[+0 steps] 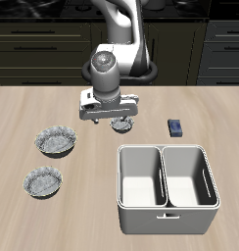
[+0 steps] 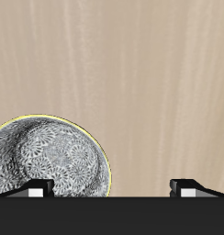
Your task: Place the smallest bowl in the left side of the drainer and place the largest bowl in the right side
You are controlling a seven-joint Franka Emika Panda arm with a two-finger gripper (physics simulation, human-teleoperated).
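Three bowls sit on the counter (image 1: 23,113), and the one you want first is the smallest bowl (image 1: 121,124). It rests near the middle of the exterior frame, right under your gripper (image 1: 111,115) and partly hidden by it. The drainer (image 1: 167,216) waits at the lower right of that frame, and both of its deep halves look bare.

Your fingers (image 2: 35,191) are spread wide and hold nothing. In the wrist view, the smallest bowl (image 2: 50,170) does not sit between them. One finger tip hangs over the bowl itself, and the other tip hangs over bare counter, well apart from it. So the bowl lies off to one side of your grip, toward the finger that covers it.

I think you need to slide the gripper sideways that way first. Then one finger can go inside the smooth rim and one outside it. The bowl is round, so no turn of the wrist seems needed.

The largest bowl (image 1: 57,142) sits at the middle left of the exterior frame, and it looks untouched.
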